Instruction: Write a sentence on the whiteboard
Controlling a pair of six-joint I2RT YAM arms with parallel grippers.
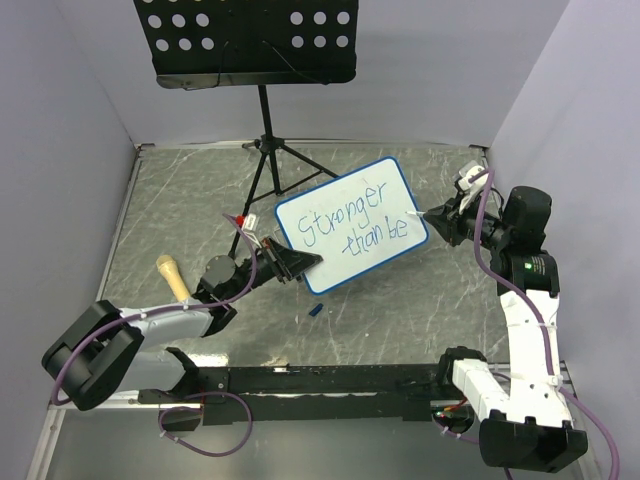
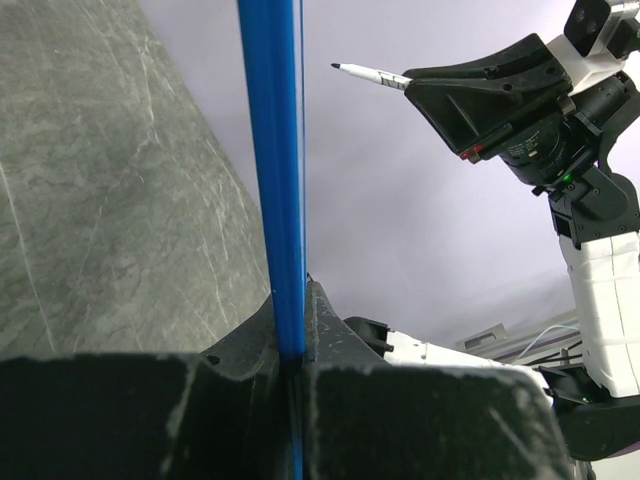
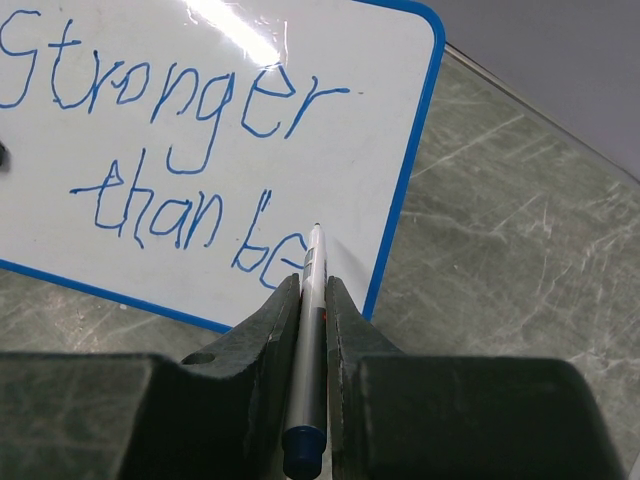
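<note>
The whiteboard [image 1: 352, 225] is held tilted over the grey surface [image 1: 180, 200], its blue-framed lower left edge pinched by the left claw [image 1: 302, 265]. The sentence [image 1: 355, 228] on it runs in 2 slanted blue lines reading "Stronger than be". The right claw [image 1: 432, 215] is pressed together on a pen [image 3: 312, 295], whose tip sits just off the board's face beside the final "e", and a black music stand [image 1: 250, 55] rises behind the board.

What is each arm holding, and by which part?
Left end effector: the whiteboard, by its blue frame edge. Right end effector: the marker, by its barrel.
</note>
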